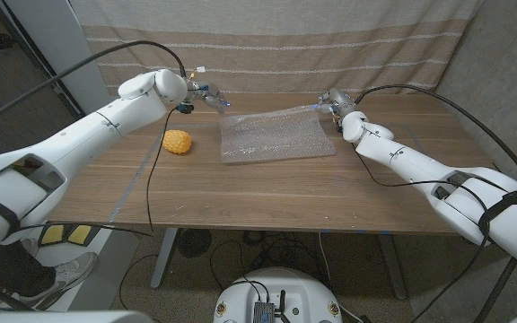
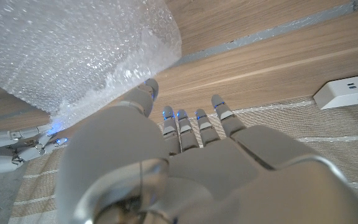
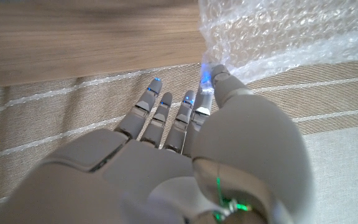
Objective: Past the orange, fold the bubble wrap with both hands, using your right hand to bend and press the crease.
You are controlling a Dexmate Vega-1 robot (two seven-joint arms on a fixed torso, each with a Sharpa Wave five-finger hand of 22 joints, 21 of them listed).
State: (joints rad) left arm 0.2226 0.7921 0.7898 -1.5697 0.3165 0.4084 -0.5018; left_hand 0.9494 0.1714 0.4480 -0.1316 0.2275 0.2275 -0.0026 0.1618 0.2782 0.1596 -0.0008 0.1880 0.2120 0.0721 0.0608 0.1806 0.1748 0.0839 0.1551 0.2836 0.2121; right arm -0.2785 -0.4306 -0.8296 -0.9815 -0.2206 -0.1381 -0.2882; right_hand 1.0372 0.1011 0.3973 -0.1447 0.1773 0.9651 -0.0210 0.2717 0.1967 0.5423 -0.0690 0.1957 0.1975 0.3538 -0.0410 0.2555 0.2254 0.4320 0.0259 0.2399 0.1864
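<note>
Left hand (image 1: 206, 94) is open near one of the bubble wrap's (image 1: 276, 136) far corners; right hand pinches the other.

- Head view looks down from above and behind both arms over the whole desk (image 1: 267, 193).
- Each wrist view sits close behind its own robot hand, facing along the fingers.
- All three share the bubble wrap (image 1: 276, 136) (image 2: 61, 50) (image 3: 291, 34).

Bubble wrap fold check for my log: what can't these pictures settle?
- Head view: the right hand's grip on the bubble wrap is too small to read.
- Left wrist view: the left hand has its thumb at the sheet's corner; contact underneath is hidden.
- Right wrist view: the right hand covers its pinch.
- Any crease: not discernible.
</note>
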